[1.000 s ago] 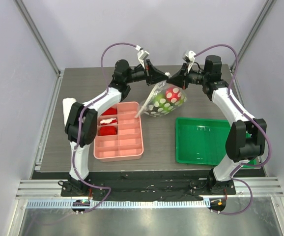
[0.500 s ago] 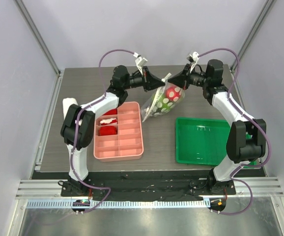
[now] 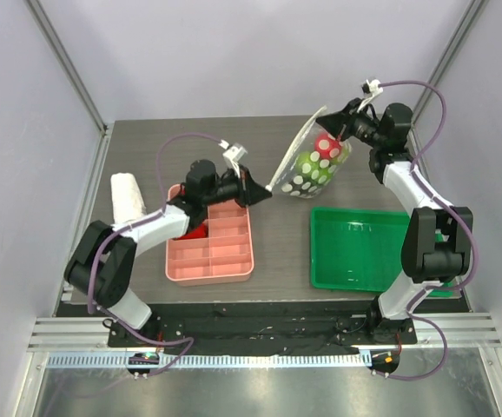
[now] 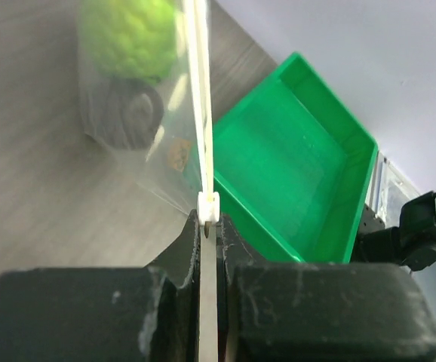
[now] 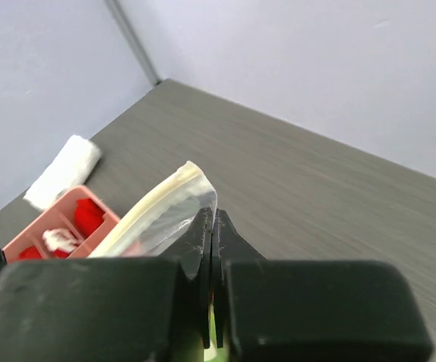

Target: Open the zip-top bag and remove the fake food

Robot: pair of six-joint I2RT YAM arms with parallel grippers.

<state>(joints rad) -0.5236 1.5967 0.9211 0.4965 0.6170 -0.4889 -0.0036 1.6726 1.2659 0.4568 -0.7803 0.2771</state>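
The zip-top bag (image 3: 313, 163), clear with white dots, hangs in the air over the back of the table, between my two grippers. Inside it the fake food shows as a red apple (image 3: 326, 145) and green fruit (image 3: 307, 165). The left wrist view shows a bumpy green fruit (image 4: 131, 34) through the plastic. My left gripper (image 3: 266, 191) (image 4: 209, 220) is shut on the white slider (image 4: 209, 207) at the low end of the zip strip (image 4: 198, 90). At the bag's upper corner (image 5: 203, 197) my right gripper (image 3: 342, 132) (image 5: 213, 220) is shut on the plastic.
A pink divided tray (image 3: 225, 261) with red pieces lies under the left arm. The green tray (image 3: 364, 252) (image 4: 293, 158) sits front right, below the bag. A white cloth roll (image 3: 127, 195) (image 5: 63, 170) lies at the table's left side.
My left gripper has swung from the back centre down and to the left, drawing the slider along the zip. My right gripper has carried the bag's corner to the right and back.
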